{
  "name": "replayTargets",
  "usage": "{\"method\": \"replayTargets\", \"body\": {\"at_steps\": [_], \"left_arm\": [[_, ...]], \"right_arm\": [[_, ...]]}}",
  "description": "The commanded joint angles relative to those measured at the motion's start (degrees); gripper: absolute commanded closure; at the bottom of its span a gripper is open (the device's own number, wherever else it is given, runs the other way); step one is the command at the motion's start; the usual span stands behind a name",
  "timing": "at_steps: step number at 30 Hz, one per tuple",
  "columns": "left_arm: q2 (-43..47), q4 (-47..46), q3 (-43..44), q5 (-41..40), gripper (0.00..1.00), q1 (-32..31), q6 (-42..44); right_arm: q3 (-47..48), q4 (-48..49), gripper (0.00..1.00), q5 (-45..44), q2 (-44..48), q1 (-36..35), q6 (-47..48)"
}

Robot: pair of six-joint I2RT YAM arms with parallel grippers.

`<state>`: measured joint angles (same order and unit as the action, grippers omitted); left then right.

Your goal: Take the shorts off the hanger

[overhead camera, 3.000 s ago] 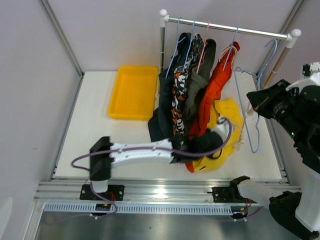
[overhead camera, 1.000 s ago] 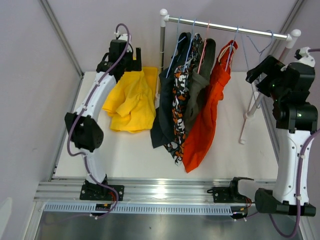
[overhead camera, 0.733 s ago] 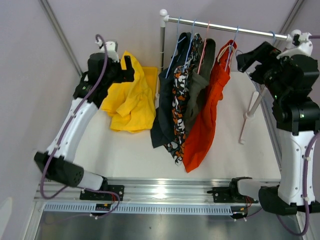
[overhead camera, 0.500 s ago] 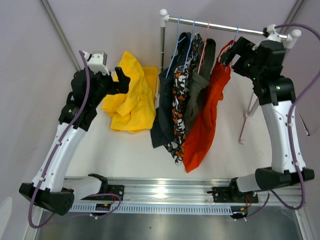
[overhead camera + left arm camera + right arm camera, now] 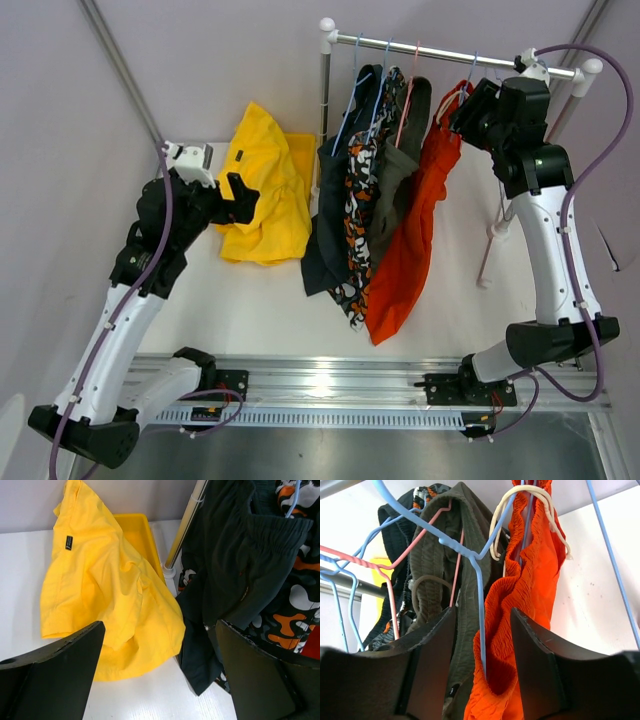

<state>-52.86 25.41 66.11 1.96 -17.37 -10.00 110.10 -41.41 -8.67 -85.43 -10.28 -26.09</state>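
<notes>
On the left, the left gripper (image 5: 160, 623) hangs above the white table (image 5: 270, 300) with its black fingers spread wide and holding nothing. Just beyond it, the bright yellow fabric shorts (image 5: 262, 190) lie crumpled, off any hanger, draped over the shallow yellow plastic tray (image 5: 137, 527). To the right, a silver metal rail (image 5: 450, 55) carries the other pairs on wire hangers, side by side: dark navy-black shorts (image 5: 330, 200), orange, black and white camouflage shorts (image 5: 358, 190), dark olive-grey shorts (image 5: 395, 170), then long orange-red shorts (image 5: 415, 230). At the far right, the right gripper (image 5: 482, 610) is up at the rail, fingers half spread on either side of a light blue wire hanger (image 5: 445, 542) and the orange-red waistband. I cannot tell whether it pinches the fabric.
</notes>
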Motion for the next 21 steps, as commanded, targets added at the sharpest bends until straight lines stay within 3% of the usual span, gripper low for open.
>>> {"method": "replayTargets", "body": {"at_steps": [1, 7, 12, 13, 14, 15, 17, 21], "left_arm": [[0.5, -1.0, -1.9, 1.3, 0.01, -0.3, 0.7], [1.4, -2.2, -3.4, 2.3, 0.01, -0.3, 0.2], [1.4, -3.1, -4.6, 2.5, 0.01, -0.3, -0.1], [1.4, -3.3, -4.9, 2.8, 0.01, -0.3, -0.2], [1.4, -3.4, -5.1, 3.3, 0.01, -0.3, -0.2], [1.4, -3.8, -5.2, 5.3, 0.01, -0.4, 0.0], [1.7, -4.2, -4.7, 7.7, 0.01, -1.3, 0.7], [1.4, -5.9, -2.2, 7.9, 0.01, -11.2, 1.5]], "right_arm": [[-0.5, 2.8, 0.47, -1.2, -1.1, -0.4, 0.1], [-0.9, 3.9, 0.52, -1.8, -2.3, -0.6, 0.2], [-0.3, 3.9, 0.77, -2.1, -3.3, -0.5, 0.2], [-0.2, 3.8, 0.83, -2.3, -3.4, -0.5, 0.3], [0.0, 3.6, 0.97, -2.4, -3.5, -0.5, 0.4], [0.3, 3.5, 1.00, -2.8, -3.5, -0.6, 0.4], [1.0, 3.3, 1.00, -2.8, -3.3, -0.6, 0.4], [3.7, 2.6, 1.00, -2.6, -2.5, -1.3, 0.7]]}}
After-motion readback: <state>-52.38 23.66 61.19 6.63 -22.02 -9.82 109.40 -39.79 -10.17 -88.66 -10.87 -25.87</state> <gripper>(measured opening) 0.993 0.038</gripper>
